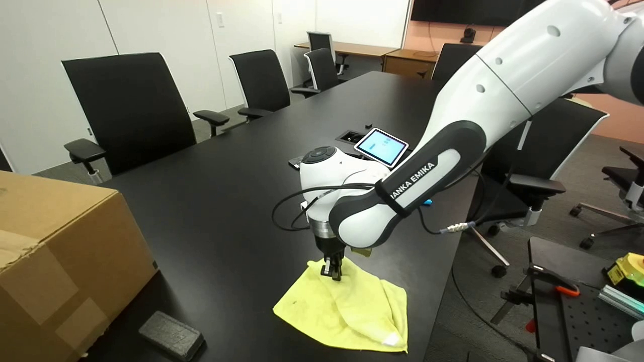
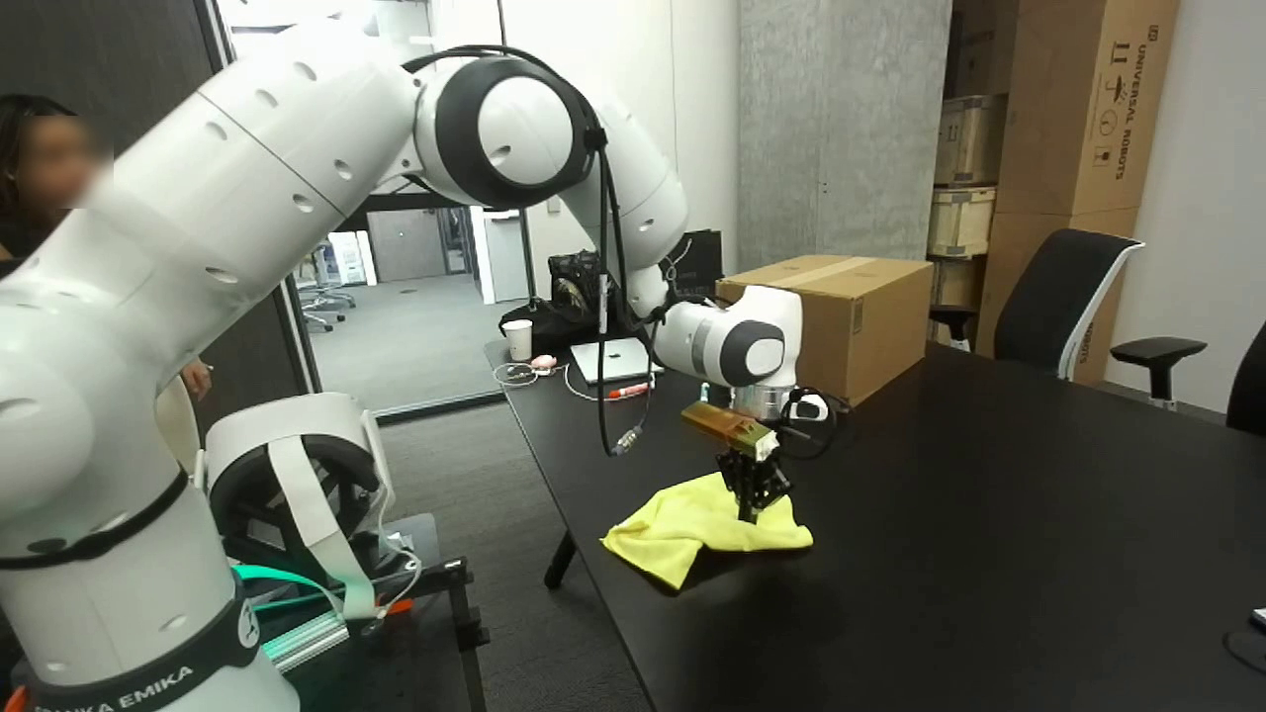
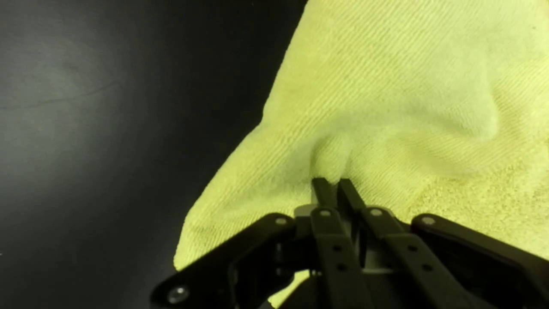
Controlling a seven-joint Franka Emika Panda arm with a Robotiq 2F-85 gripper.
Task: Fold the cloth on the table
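The yellow cloth (image 1: 347, 317) lies rumpled and partly folded over on the glossy black table (image 1: 226, 236), near its edge. It also shows in an exterior view (image 2: 682, 519), with one corner pointing toward the table edge. My gripper (image 1: 332, 275) points down at the far part of the cloth; it also shows in an exterior view (image 2: 749, 512). In the wrist view, the fingertips (image 3: 331, 182) are close together with a small ridge of the cloth (image 3: 411, 77) pinched between them. The cloth's outer edge lies left of the fingers. The part under the gripper is hidden.
A large cardboard box (image 1: 75, 271) and a dark block (image 1: 172, 334) stand on the table. A tablet (image 1: 381, 147) is behind the arm. A laptop (image 2: 615, 361) and cup (image 2: 518, 340) are at the table's end. Chairs (image 1: 131, 105) ring the table. A person (image 2: 59, 178) stands at the side.
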